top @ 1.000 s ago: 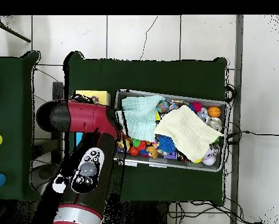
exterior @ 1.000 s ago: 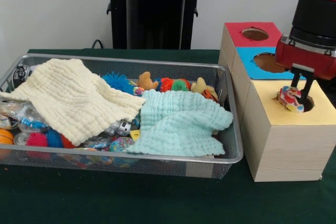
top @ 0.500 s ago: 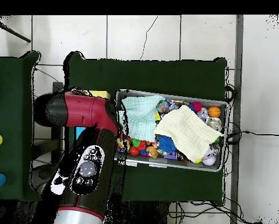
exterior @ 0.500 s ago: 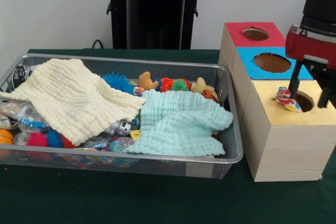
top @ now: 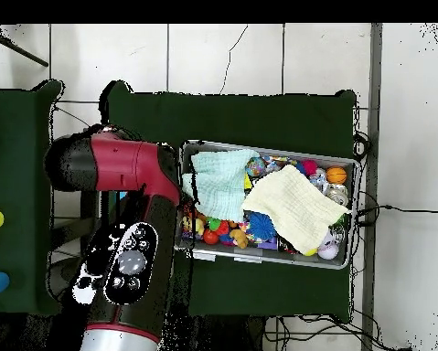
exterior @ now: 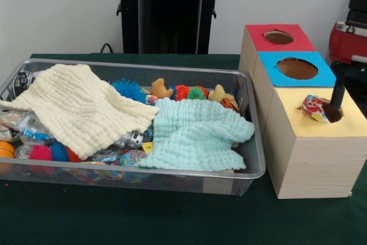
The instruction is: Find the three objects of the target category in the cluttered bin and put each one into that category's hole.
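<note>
Yellow box (exterior: 312,142): right under my pincer (exterior: 351,93).
Pincer: one dark finger (exterior: 338,92) shows beside the hole (exterior: 331,111); spread or pressed together, I cannot tell.
Dotted cloth (exterior: 313,108): slumped on the hole's rim, just beside that finger.
Wire basket (exterior: 252,130): well away across the counter (exterior: 143,222).

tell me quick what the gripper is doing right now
Gripper: only one dark finger shows at the picture's edge, so open or shut cannot be told; it holds nothing visible, beside the small printed fabric piece.
</note>
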Controlling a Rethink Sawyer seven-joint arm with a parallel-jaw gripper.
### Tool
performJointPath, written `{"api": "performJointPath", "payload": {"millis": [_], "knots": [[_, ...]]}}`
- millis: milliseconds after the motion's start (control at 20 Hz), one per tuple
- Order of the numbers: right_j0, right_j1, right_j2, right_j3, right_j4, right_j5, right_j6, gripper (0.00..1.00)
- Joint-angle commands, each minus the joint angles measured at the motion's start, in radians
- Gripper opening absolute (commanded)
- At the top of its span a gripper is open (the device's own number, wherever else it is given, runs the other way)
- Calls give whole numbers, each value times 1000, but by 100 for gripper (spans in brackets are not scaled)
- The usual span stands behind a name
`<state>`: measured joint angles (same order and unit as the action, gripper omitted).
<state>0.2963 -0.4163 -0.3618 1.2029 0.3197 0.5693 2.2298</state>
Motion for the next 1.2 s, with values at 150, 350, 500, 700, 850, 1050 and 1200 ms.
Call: {"api": "performJointPath", "payload": {"millis": [150,350,500,700,850,1050,1200], "knots": [[-5,6,20,-8,-33,188,121,100],[4,-1,-27,-21,-66,290,104,100],[3,1,-47,-17,-87,299,91,100],[-1,-5,-67,-8,-116,314,79,100],[-1,-16,-52,11,-119,278,82,100],[-16,-22,13,102,-84,196,106,100],[-4,-19,-9,98,-102,189,114,100]]}}
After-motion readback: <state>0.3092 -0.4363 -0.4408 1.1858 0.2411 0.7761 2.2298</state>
